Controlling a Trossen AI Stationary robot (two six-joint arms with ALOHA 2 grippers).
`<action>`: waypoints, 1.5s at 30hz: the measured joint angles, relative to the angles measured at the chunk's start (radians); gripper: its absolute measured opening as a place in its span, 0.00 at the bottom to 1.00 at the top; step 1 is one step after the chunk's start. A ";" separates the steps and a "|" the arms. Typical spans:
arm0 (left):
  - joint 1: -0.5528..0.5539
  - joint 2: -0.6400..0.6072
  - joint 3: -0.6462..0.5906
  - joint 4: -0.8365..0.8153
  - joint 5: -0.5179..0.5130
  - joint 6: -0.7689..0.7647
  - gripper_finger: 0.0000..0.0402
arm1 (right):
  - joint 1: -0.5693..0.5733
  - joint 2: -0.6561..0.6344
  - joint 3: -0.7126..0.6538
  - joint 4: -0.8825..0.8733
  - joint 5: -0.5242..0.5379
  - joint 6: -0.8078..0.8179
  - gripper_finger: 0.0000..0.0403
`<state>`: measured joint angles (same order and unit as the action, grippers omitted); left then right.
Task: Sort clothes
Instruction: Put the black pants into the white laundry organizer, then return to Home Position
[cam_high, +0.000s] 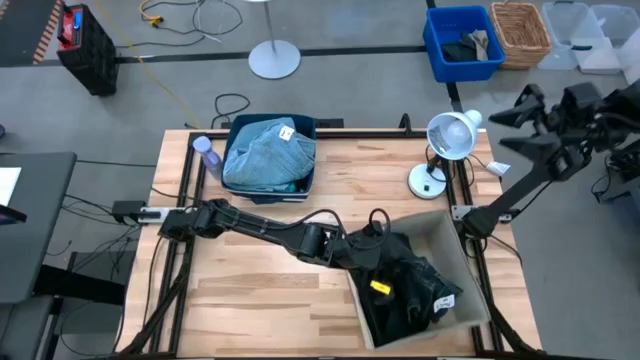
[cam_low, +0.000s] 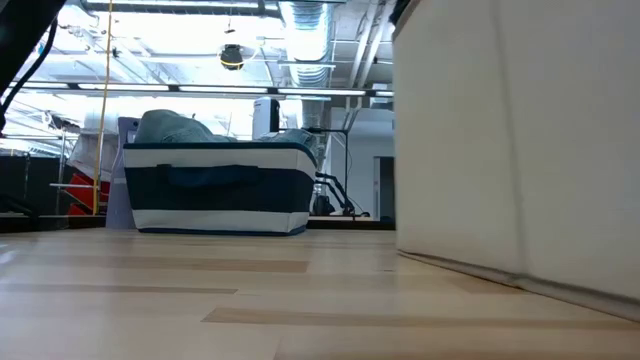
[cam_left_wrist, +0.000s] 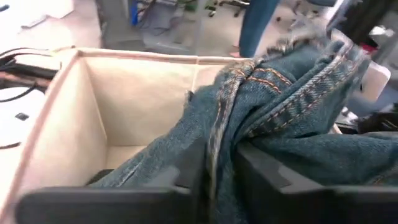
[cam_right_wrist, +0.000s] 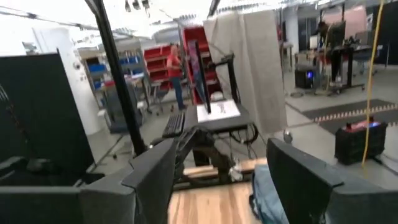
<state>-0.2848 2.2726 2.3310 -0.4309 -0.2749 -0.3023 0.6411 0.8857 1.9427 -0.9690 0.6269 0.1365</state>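
My left gripper (cam_high: 352, 250) reaches from the table's left over the left wall of the beige fabric box (cam_high: 452, 235) and is shut on the dark green-grey jeans (cam_left_wrist: 292, 118). In the high view the jeans (cam_high: 410, 285) lie as a dark heap inside the box; I cannot tell the black shirt apart in it. The light blue denim piece (cam_high: 265, 150) lies heaped in the dark blue bin (cam_high: 238, 125) at the table's far side, with a teal edge (cam_high: 292, 186) beneath it. My right gripper (cam_high: 505, 110) is open and empty, raised beyond the table's right edge. My left gripper pinches a bunched fold of the jeans beside a stitched seam (cam_left_wrist: 216, 146) between its two fingers (cam_left_wrist: 186, 168). The fingers come from the table's left, slanting down. The cloth bulges slack past the fingers and runs down into the box, where the rest lies.
A white lamp (cam_high: 447, 135) stands at the table's far right, a purple bottle (cam_high: 205, 155) left of the bin. In the low view the bin (cam_low: 220, 195) is far off and the box wall (cam_low: 520, 140) is near, at the right. Bare wood lies at the near left (cam_high: 250, 300).
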 joint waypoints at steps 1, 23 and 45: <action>0.003 0.000 0.000 0.001 0.000 -0.006 0.25 | 0.000 0.003 -0.015 0.000 -0.003 0.011 0.67; -0.148 -0.491 -0.067 -0.422 -0.489 0.089 0.38 | 0.066 0.242 -0.215 0.086 0.122 0.080 0.59; -0.158 -1.461 -1.563 0.442 -0.287 0.031 0.00 | 0.179 -0.161 -1.072 1.140 0.280 -0.299 0.01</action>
<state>-0.4431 0.8115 0.7684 0.0110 -0.5617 -0.2711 0.8200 0.7244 0.8709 0.1711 0.9073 -0.1625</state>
